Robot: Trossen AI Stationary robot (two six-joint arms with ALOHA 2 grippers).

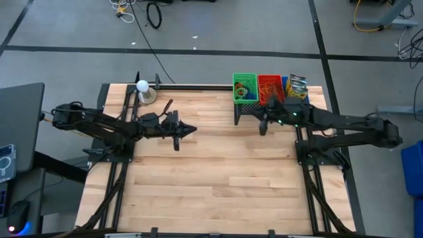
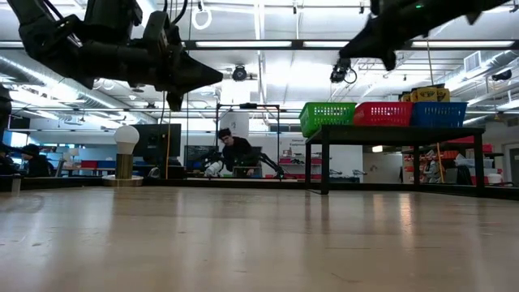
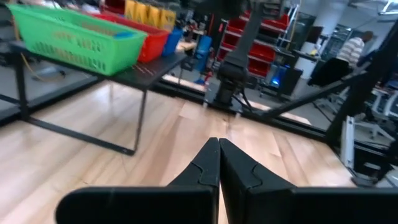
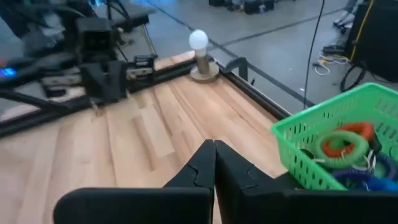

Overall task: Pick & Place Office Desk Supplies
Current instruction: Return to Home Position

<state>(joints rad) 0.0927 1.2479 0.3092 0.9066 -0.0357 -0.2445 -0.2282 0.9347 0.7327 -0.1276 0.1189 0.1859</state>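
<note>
Three baskets stand in a row on a small black stand (image 2: pixel 389 130) at the table's far right. The green basket (image 1: pixel 244 88) holds coloured loops and rings (image 4: pixel 341 144). The red basket (image 1: pixel 269 88) holds red and orange bands, and the blue basket (image 2: pixel 439 113) holds a yellow crayon box (image 1: pixel 297 84). My right gripper (image 4: pixel 214 144) hangs shut with nothing in it, just in front of the stand, near the green basket. My left gripper (image 3: pixel 219 142) is also shut on nothing. It hovers level above the table's middle left (image 1: pixel 193 129), pointing toward the stand.
A white ball on a round metal base (image 1: pixel 143 89) stands at the far left edge. Bare wooden tabletop (image 1: pixel 218 178) stretches between the arms and toward the near edge. People sit at desks in the room beyond the table (image 2: pixel 235 150).
</note>
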